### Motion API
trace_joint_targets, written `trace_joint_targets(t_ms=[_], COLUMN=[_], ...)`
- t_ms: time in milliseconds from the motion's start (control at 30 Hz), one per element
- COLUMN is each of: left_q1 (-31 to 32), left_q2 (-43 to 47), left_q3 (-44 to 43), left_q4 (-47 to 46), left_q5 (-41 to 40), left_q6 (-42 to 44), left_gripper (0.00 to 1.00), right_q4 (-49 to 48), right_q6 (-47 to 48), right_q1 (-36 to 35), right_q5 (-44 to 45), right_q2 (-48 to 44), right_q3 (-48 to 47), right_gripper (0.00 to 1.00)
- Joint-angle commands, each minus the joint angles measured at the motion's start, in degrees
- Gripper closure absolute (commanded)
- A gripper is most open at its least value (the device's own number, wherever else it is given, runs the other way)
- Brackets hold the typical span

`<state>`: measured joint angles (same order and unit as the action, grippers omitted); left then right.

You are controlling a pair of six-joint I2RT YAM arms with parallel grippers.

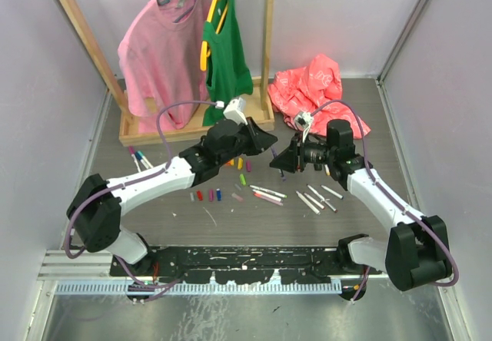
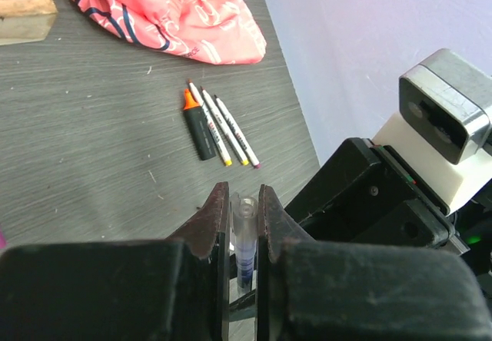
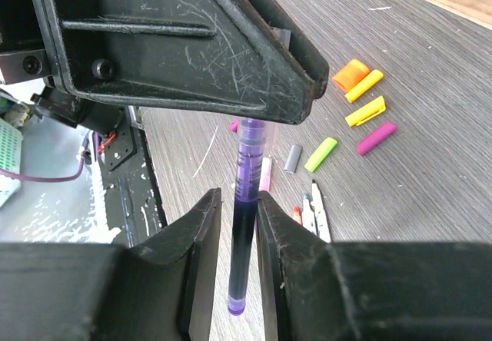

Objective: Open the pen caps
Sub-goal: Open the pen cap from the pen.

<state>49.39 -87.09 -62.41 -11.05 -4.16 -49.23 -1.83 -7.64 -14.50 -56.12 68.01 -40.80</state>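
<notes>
Pinching the purple pen (image 3: 250, 157) by its clear end, left gripper (image 2: 244, 196) pressed tight, in the air just in front of the red bag (image 1: 319, 84). Flanking the barrel closely with the right gripper (image 3: 240, 203); cannot tell whether gripping or free. Loose pen caps (image 3: 364, 110) on the table (image 1: 246, 222), left of the bag and nearer.

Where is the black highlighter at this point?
Left wrist view: the black highlighter lies on the right side of the table, beside three white pens, near the red bag.
</notes>
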Motion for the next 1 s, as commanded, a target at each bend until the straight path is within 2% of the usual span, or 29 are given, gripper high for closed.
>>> trace_joint_targets(t_ms=[0, 167, 200, 267, 333, 433, 533, 733, 967], left_q1=[-0.41, -0.38, -0.38, -0.40, -0.35, -0.30, -0.09, 0.43, 0.47], left_q2=[2.22, 2.10, 1.96, 1.87, 1.84, 1.76, 1.49, -0.07, -0.70], left_q3=[-0.03, 0.14, 0.12, 0.10, 0.24, 0.24, 0.07, -0.88, -1.95], left_q4=[-7.51, -9.00, -9.19, -9.34, -9.07, -7.97, -6.57, -5.30, -4.56], left_q5=[2.37, 3.21, 3.32, 3.77, 3.90, 3.74, 2.81, 1.98, 2.50], left_q6=[0.51, 0.80, 0.88, 0.94, 0.55, -0.26, -1.21, -2.14, -2.11], left_gripper=[1.00, 1.00, 1.00, 0.99, 0.88, 0.72, 0.63, 0.63, 0.73], right_q4=[-2.81, -2.76, -2.75, -2.62, -2.48, -1.85, -1.24, -0.57, 0.35], right_q6=[-1.79, -2.51, -2.55, -2.56, -2.46, -1.86, -1.20, -0.24, 0.64], right_q1=[-0.32, -0.35, -0.30, -0.34, -0.30, -0.34, -0.32, -0.28, -0.34], right_q5=[-3.97, -4.56, -4.74, -4.88, -4.35, -3.04, -1.63, -0.06, 1.43], right_q2=[0.36, 1.03, 1.11, 1.00, 0.85, 0.39, 0.08, 0.23, 0.42], right_q3=[-2.36, -2.60, -2.62, -2.85, -2.92, -3.15, -3.32, -3.32, -3.57], right_gripper=[0.69, 0.69, 0.73, 0.90, 0.99, 0.99, 0.99, 0.99, 0.99])
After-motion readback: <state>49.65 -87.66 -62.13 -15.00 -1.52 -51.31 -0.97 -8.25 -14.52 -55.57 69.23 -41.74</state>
